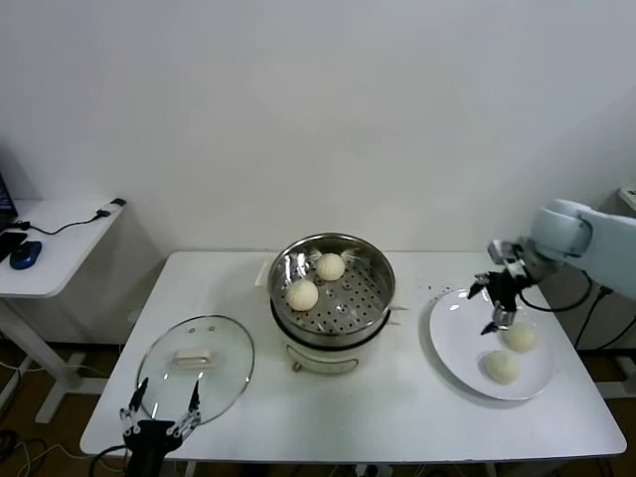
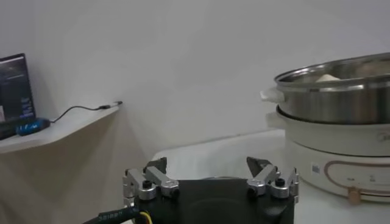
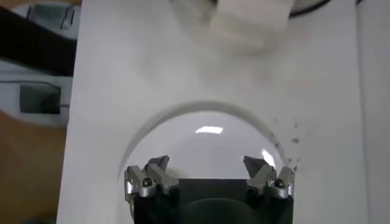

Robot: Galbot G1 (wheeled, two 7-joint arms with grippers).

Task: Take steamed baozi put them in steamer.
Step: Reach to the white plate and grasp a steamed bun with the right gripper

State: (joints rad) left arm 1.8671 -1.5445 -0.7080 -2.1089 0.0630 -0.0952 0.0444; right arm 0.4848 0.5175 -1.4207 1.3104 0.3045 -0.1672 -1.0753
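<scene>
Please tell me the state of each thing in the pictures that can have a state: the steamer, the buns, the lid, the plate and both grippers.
steamer: uncovered, two baozi on its tray.
baozi in steamer: loaded, apart.
baozi on plate: waiting, not gripped.
plate: on table, holds two baozi.
glass lid: off, flat on table.
right gripper: open, over the plate.
left gripper: open, empty, at the table's near edge.

1. This is looking like a lab or test room, not a home kitchen: a bare white wall (image 1: 318,99) is running behind everything.
2. A plain white bench (image 1: 397,417) is standing on a bare frame.
3. At far left, a side desk (image 1: 55,248) is carrying a computer mouse (image 1: 25,254) and a trailing cable (image 1: 84,221).
</scene>
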